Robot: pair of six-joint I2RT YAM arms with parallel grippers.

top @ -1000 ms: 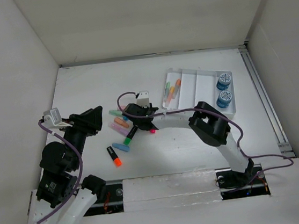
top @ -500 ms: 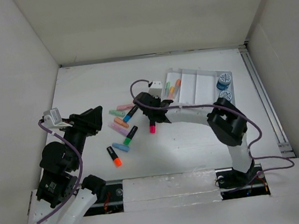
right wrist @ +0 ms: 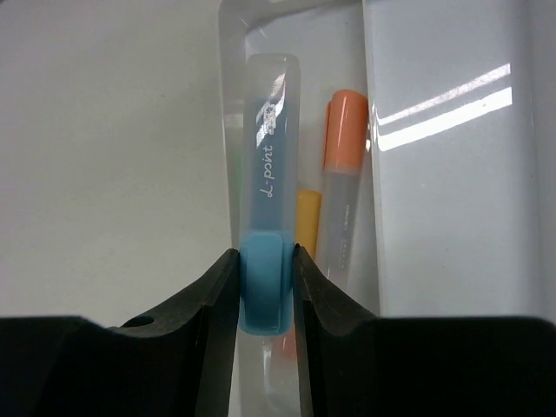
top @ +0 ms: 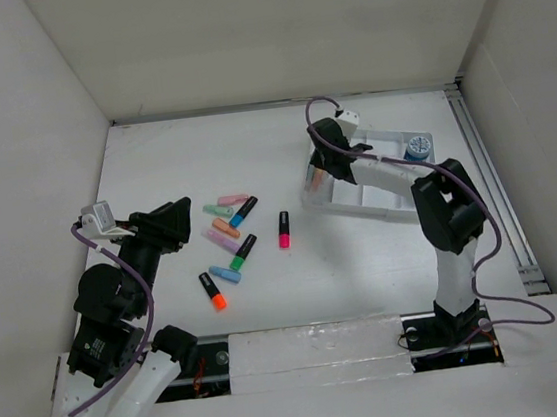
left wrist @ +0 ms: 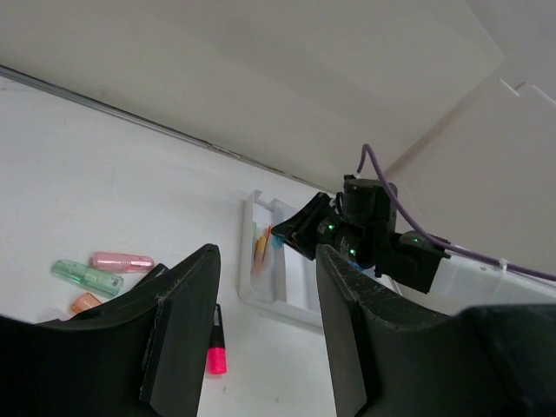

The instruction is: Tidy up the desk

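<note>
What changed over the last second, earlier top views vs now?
The right gripper, shut on a blue pen, swung from the loose pens on the desk right and away to the tray. It now holds the pen at the compartment with an orange pen. The left gripper stayed put, open; the loose pens did not move.

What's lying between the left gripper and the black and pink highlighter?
Top view: a loose cluster of highlighters lies on the desk between the left gripper and the black-and-pink highlighter.
</note>
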